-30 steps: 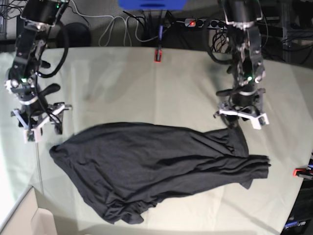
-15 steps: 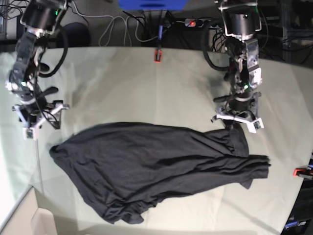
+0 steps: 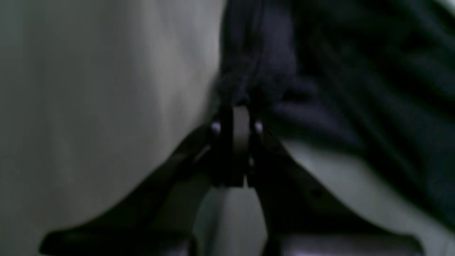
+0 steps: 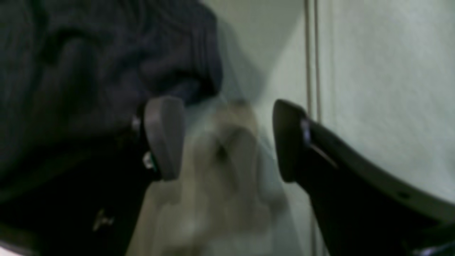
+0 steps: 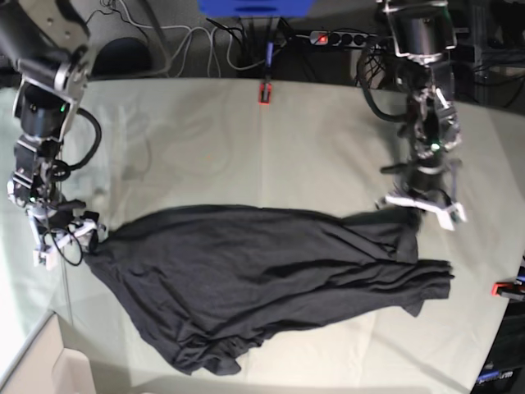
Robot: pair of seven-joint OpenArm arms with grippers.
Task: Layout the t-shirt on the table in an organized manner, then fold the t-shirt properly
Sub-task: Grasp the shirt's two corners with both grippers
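On the bench, a crumpled black shirt, spread wide; left gripper at its far corner, jaws clamped on a pinch of shirt; right gripper at the opposite corner, jaws apart

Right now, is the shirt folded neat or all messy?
Messy. The shirt lies bunched and creased on the table, its edges uneven and its lower left corner rumpled; no tidy fold shows.

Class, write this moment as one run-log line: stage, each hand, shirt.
stage: grasping to spread | left hand: shut on t-shirt edge | right hand: open at opposite edge | shirt: crumpled on table
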